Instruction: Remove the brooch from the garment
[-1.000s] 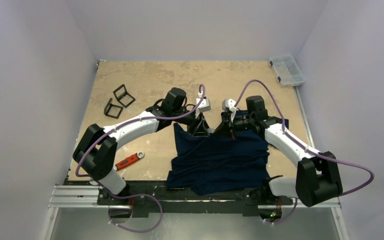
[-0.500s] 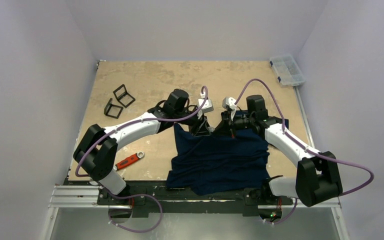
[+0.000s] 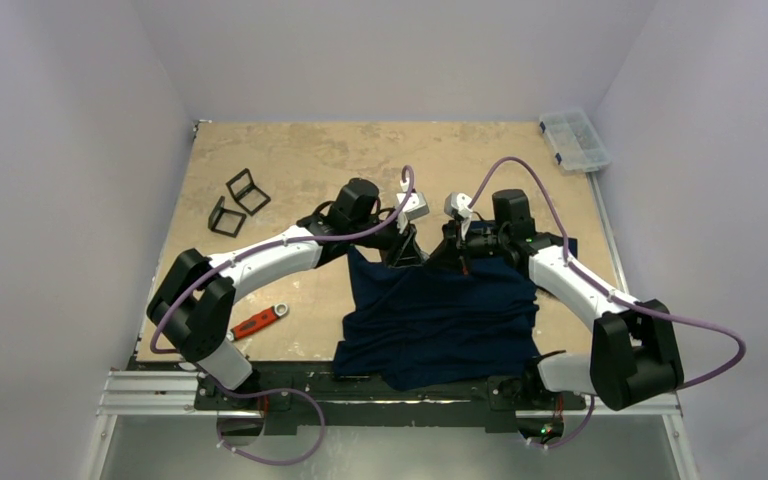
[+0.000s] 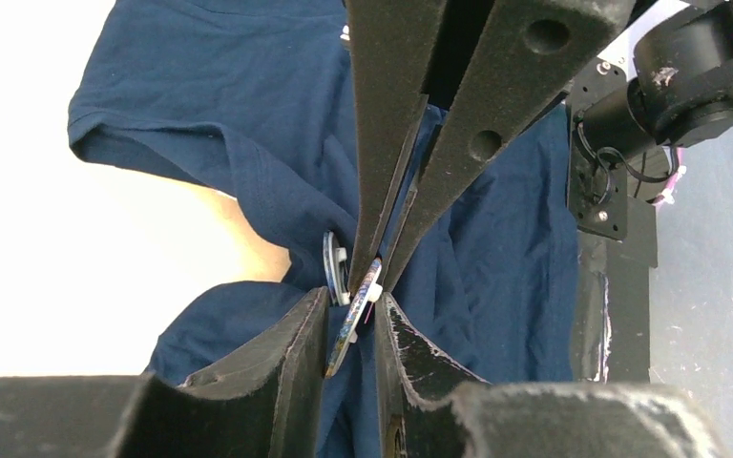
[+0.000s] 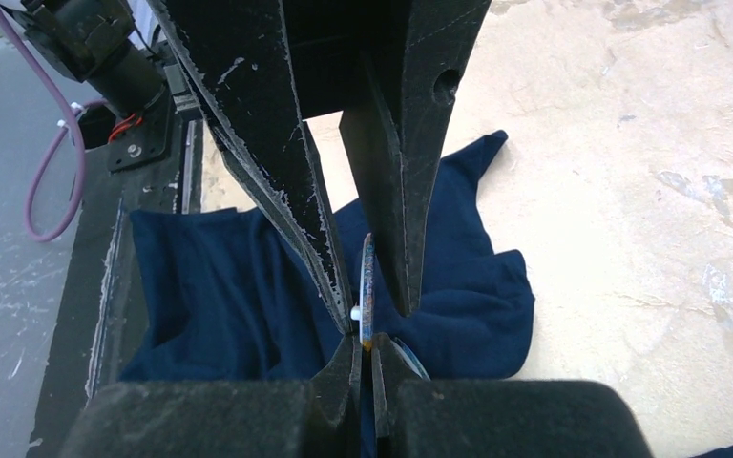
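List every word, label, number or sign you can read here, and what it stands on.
No text can be read anywhere.
The garment is plain navy.
The brooch shows edge-on, its face hidden.
The red-handled wrench and the clear box are too small to show markings.

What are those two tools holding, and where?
The right tool is pinched shut at the rim of the brooch on the garment; the left tool brackets the brooch, grip unclear.
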`<state>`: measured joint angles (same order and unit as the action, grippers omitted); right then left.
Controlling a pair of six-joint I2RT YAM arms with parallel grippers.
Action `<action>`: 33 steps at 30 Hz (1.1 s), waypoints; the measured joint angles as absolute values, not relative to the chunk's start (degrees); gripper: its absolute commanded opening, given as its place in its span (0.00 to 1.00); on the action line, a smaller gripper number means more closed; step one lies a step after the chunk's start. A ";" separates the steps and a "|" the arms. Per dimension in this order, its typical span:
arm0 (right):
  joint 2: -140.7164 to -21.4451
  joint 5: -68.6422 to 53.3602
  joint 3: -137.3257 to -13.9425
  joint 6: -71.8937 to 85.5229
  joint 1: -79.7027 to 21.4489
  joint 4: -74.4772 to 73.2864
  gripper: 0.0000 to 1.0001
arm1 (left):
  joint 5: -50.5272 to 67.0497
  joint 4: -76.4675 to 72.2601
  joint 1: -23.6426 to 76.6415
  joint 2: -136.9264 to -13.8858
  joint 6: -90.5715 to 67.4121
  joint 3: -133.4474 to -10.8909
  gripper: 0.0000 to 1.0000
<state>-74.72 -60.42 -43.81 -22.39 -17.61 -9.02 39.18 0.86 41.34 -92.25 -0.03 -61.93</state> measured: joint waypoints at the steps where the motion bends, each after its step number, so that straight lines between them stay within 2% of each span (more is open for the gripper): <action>1: -74.72 -60.16 -43.81 -22.44 -17.61 -8.95 0.00 | 38.74 0.86 41.36 -92.25 -0.34 -61.93 0.23; 6: -74.72 -59.46 -43.59 -22.41 -17.61 -8.10 0.00 | 36.29 0.99 41.52 -92.25 0.23 -61.93 0.31; 13: -74.72 -59.35 -42.83 -22.06 -17.61 -6.83 0.00 | 34.74 1.39 41.76 -92.25 1.04 -61.93 0.28; 18: -74.43 -59.24 -42.63 -22.02 -17.58 -6.33 0.00 | 34.20 1.15 41.78 -92.25 0.10 -61.93 0.36; 22: -73.84 -59.13 -42.02 -21.89 -17.56 -5.61 0.00 | 33.21 1.17 41.71 -92.25 -1.39 -61.91 0.37; 26: -73.73 -59.02 -41.58 -21.37 -17.56 -4.67 0.00 | 32.51 1.21 41.69 -92.25 -2.00 -61.91 0.44; 30: -73.58 -59.05 -41.01 -20.62 -17.56 -3.79 0.00 | 31.90 1.37 41.60 -92.25 -2.28 -61.91 0.45; 33: -73.43 -59.02 -40.82 -20.38 -17.56 -3.42 0.00 | 32.08 0.97 41.58 -92.25 -2.26 -61.67 0.39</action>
